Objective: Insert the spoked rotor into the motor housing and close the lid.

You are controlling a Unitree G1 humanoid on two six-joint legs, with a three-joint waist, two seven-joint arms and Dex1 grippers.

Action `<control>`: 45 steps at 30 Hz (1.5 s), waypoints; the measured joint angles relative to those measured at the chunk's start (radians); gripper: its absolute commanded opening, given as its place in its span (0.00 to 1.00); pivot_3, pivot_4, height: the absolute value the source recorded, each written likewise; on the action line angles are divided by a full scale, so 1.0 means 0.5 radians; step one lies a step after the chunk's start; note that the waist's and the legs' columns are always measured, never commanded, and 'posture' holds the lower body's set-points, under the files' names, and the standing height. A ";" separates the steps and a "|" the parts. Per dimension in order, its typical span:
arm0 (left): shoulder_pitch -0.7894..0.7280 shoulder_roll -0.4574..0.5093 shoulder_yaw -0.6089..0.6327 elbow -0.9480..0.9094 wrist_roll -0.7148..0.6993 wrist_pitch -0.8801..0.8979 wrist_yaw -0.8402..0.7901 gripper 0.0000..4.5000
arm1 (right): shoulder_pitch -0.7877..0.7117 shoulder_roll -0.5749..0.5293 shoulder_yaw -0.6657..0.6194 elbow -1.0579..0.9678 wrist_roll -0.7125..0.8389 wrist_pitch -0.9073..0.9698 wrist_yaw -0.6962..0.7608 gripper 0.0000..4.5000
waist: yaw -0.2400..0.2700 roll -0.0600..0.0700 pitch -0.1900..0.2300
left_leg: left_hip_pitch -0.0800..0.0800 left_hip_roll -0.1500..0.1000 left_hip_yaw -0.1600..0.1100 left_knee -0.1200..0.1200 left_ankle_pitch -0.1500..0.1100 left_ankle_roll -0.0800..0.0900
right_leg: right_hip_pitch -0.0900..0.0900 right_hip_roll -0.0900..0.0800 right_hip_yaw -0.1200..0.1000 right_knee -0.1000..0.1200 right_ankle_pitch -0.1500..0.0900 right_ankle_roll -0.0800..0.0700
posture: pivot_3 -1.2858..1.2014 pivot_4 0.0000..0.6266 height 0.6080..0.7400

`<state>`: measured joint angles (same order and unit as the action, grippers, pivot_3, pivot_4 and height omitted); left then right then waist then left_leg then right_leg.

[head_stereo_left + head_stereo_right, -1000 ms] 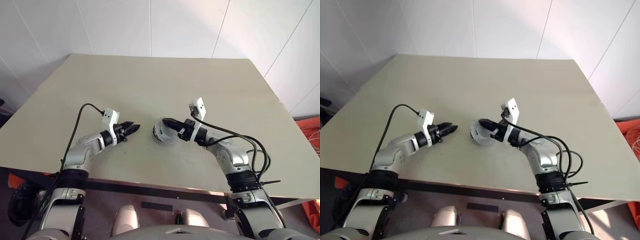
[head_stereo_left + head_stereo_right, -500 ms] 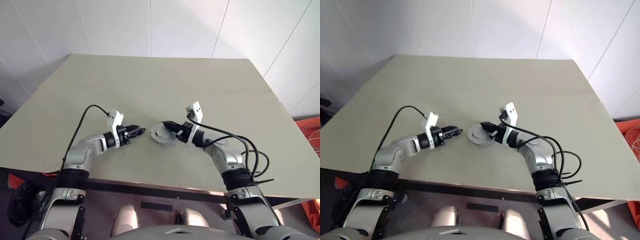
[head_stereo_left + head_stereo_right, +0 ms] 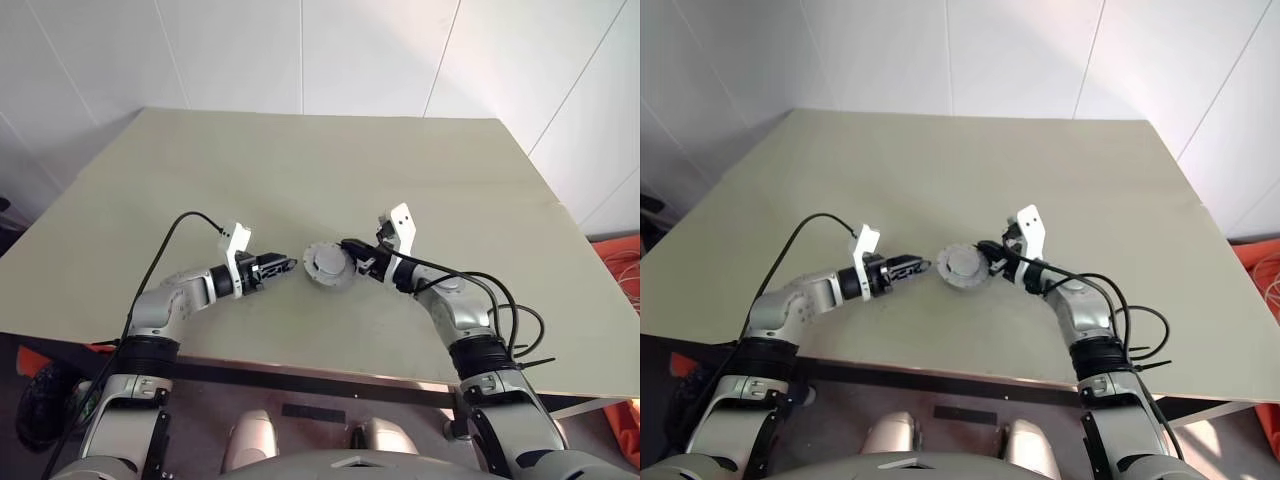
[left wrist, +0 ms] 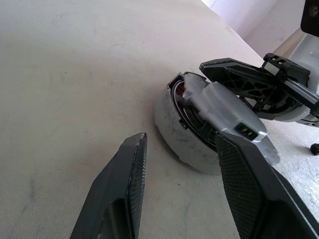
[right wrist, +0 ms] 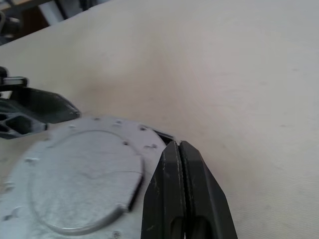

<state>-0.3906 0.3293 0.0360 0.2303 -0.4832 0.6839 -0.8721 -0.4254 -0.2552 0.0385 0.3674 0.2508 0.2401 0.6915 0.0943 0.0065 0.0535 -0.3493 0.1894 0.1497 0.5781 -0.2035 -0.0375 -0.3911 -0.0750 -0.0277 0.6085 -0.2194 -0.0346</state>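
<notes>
Two hands flank one round stack near the front middle of the pale worktop (image 3: 420, 170). The left hand (image 3: 283, 266) points at it from just beside, fingers parted around nothing. The right hand (image 3: 348, 245) has its fingers pressed together, tips against the rim of the lid (image 5: 79, 184). That pale grey lid lies on the motor housing (image 4: 178, 130), copper windings peeping at the gap. Bare worktop stretches all around, its edges well apart from the stack.
</notes>
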 measured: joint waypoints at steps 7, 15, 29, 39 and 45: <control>-0.012 -0.017 -0.002 0.020 0.001 -0.006 0.008 0.51 | -0.004 -0.051 -0.021 -0.198 -0.037 -0.185 0.020 0.00 | -0.005 0.000 0.000 | -0.005 0.001 0.001 -0.003 0.000 0.001 | -0.008 0.001 0.000 0.000 0.000 0.000 | 0.52 0.00 1.00; -0.030 -0.025 0.000 0.112 0.056 -0.101 0.082 0.51 | -0.001 -0.053 -0.079 -0.272 0.003 -0.360 0.058 0.00 | -0.003 0.000 0.000 | -0.004 0.001 0.001 -0.003 0.000 0.001 | -0.006 0.001 0.000 0.000 0.000 0.000 | 0.52 0.00 1.00; -0.095 -0.027 0.002 0.233 0.130 -0.217 0.117 0.51 | 0.084 -0.225 0.030 0.208 -0.243 -1.180 0.336 0.58 | -0.018 -0.001 0.001 | -0.006 0.000 0.002 -0.001 -0.005 0.011 | -0.007 0.001 0.000 -0.001 0.000 -0.001 | 0.52 0.00 1.00; -0.115 -0.027 0.001 0.242 0.140 -0.225 0.115 0.51 | 0.120 -0.195 0.064 -0.248 0.103 -0.625 0.599 0.74 | -0.030 -0.002 0.001 | -0.005 0.001 0.001 0.000 -0.005 0.016 | -0.006 0.001 0.000 -0.001 0.000 -0.001 | 0.52 0.00 1.00; -0.115 -0.026 0.001 0.242 0.145 -0.226 0.114 0.51 | 0.109 -0.154 0.190 -0.400 0.097 -0.434 0.623 0.69 | -0.033 -0.002 0.001 | -0.005 0.001 0.001 0.000 -0.006 0.013 | -0.006 0.000 0.000 -0.001 0.000 -0.001 | 0.52 0.00 1.00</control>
<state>-0.4479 0.3161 0.0367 0.3514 -0.4109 0.5708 -0.8148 -0.3711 -0.3321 0.1337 0.1673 0.2995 0.0230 1.0029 0.0778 0.0055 0.0541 -0.3517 0.1901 0.1504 0.5778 -0.2067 -0.0310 -0.3942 -0.0747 -0.0279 0.6079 -0.2195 -0.0350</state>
